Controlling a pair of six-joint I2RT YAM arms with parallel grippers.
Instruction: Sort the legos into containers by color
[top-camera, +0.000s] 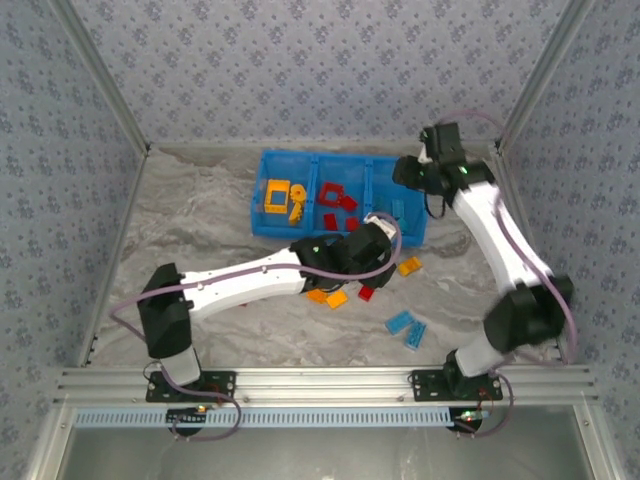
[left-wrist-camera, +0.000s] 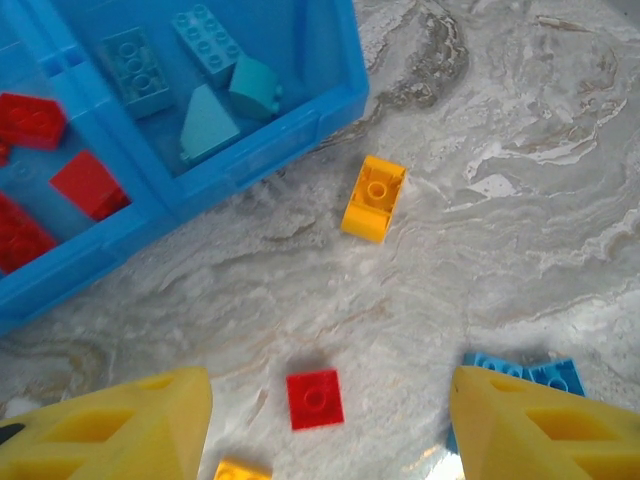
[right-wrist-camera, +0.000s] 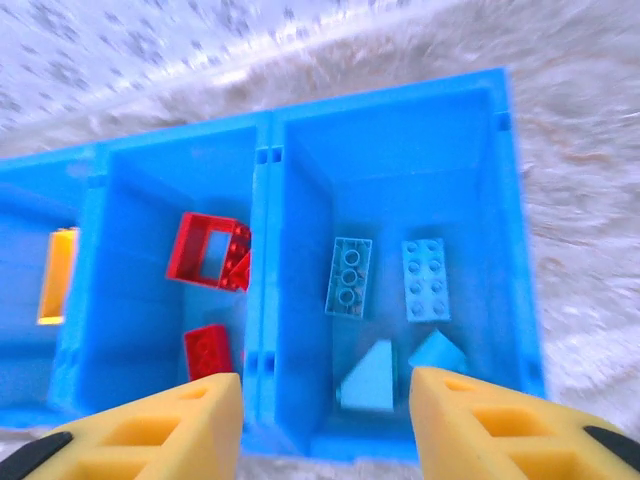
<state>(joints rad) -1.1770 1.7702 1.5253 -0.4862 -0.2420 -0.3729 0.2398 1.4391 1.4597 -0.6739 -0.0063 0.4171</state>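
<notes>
Left arm base (top-camera: 188, 383) and right arm base (top-camera: 470, 383) sit at the near edge in the top view. On the marbled table (top-camera: 200, 220) the blue bin (top-camera: 272, 232) lies toward the far side, its three compartments holding orange-yellow, red and light blue legos (top-camera: 330, 297) from left to right. The left gripper (top-camera: 388, 238) hangs just before the bin's front wall; the right gripper (top-camera: 405, 178) is over the right compartment. Loose legos lie in front of the bin: orange, red and two light blue.

Left wrist view: left gripper (left-wrist-camera: 327, 400), yellow fingers (left-wrist-camera: 120, 430) spread wide and gripping nothing. A red brick (left-wrist-camera: 315, 399) lies on the table below the gap, an orange brick (left-wrist-camera: 374, 198) near the blue bin (left-wrist-camera: 340, 110), a light blue brick (left-wrist-camera: 520, 372) beside the right finger.

Right wrist view: right gripper (right-wrist-camera: 325, 400), fingers (right-wrist-camera: 500, 425) apart and empty, above the blue bin (right-wrist-camera: 262, 250). Four light blue pieces (right-wrist-camera: 348, 277) lie in the right compartment, a red frame (right-wrist-camera: 208, 250) and another red piece in the middle one.
</notes>
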